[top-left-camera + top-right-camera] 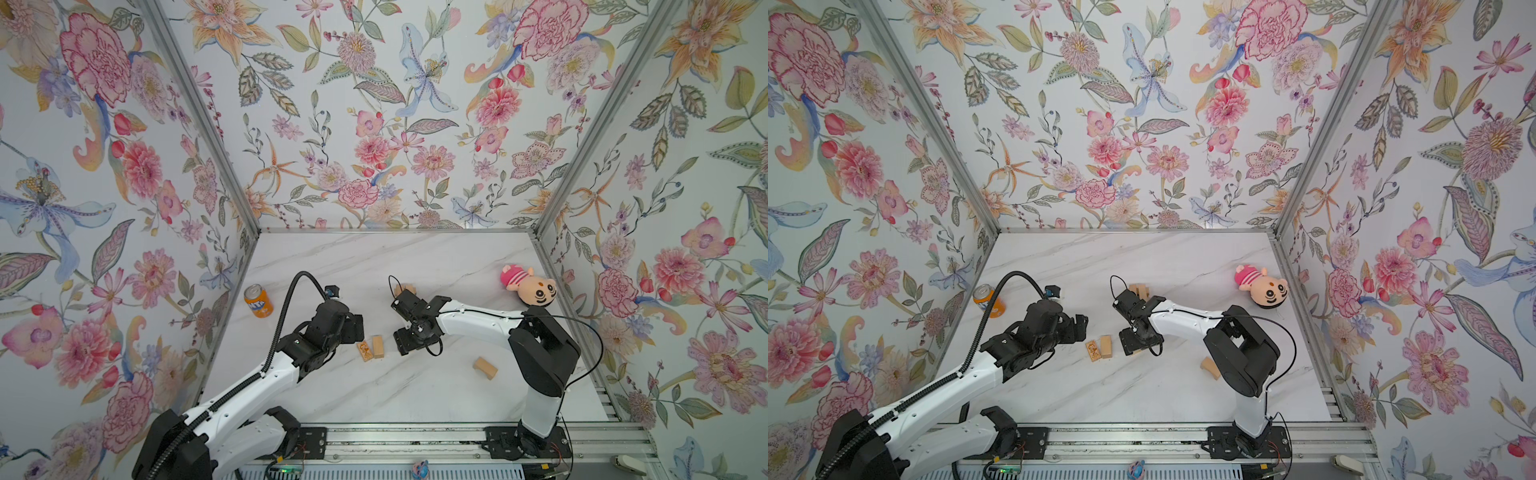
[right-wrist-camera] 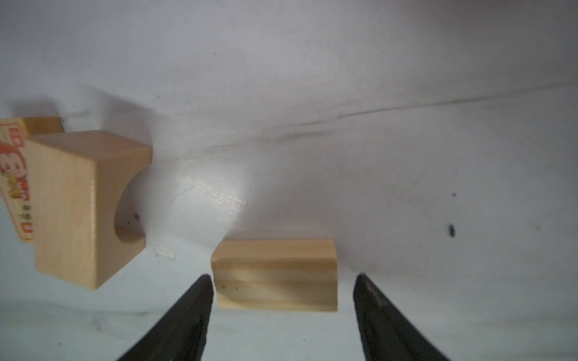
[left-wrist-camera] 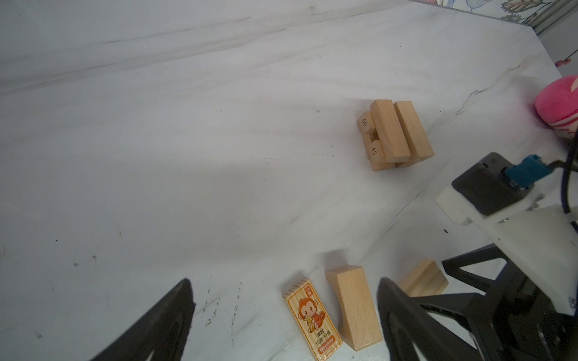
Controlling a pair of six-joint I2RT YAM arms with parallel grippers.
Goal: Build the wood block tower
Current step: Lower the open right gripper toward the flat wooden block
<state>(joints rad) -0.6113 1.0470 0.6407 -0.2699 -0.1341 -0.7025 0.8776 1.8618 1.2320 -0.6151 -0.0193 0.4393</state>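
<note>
The tower, a low stack of pale wood blocks in crossed layers, stands at mid-table and is half hidden behind my right wrist in both top views. My right gripper is open, straddling a short block that lies on the table; one fingertip is at its edge, the other stands clear. Beside it lie an arched block and the monkey-print block. My left gripper is open and empty, just left of that pair. Another curved block lies near the right arm.
An orange soda can stands by the left wall. A pink-hatted plush doll lies at the right wall. Flowered walls close three sides, and the arms' metal rail runs along the front edge.
</note>
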